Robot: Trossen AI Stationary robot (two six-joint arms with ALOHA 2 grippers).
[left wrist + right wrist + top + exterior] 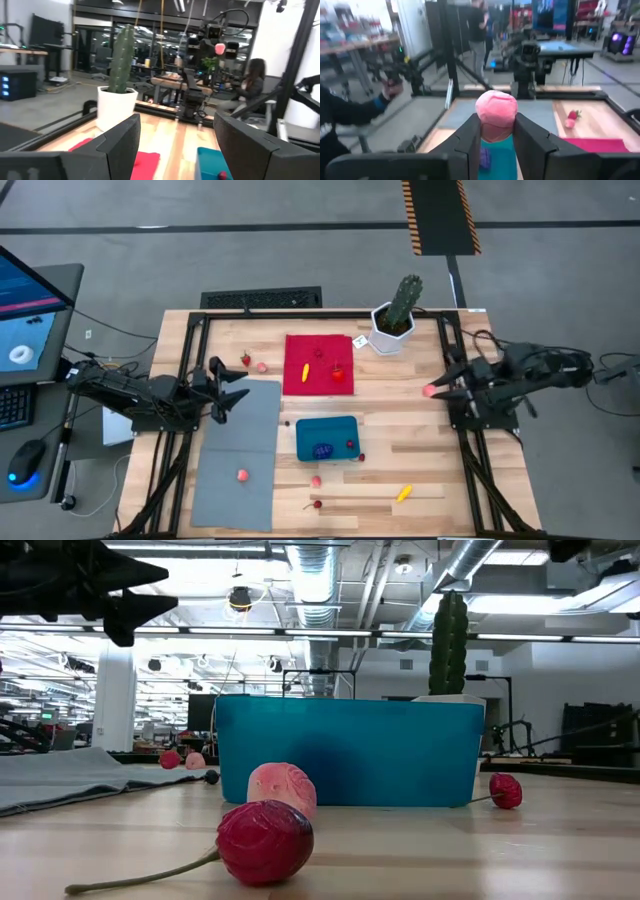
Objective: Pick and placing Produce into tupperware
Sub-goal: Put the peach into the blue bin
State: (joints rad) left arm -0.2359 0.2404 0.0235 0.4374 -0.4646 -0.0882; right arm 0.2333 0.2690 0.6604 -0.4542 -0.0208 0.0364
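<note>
**Pink Piece Held Above Table's Right Edge**

A red cherry (265,841) lay nearest the low camera, a pink piece (282,787) just behind it, both before the teal container (327,438). The container sat mid-table with a dark cluster (322,450) inside. At three o'clock the right gripper (432,390) pinched a pink fruit (496,111) between its fingers. At nine o'clock the left gripper (236,387) hung with jaws spread.

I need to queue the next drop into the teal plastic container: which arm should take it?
Right. The right gripper is already shut on a pink toy produce piece, raised at the table's right edge. The shallow teal plastic container sits mid-table. The left gripper is open and empty over the grey mat.
</note>
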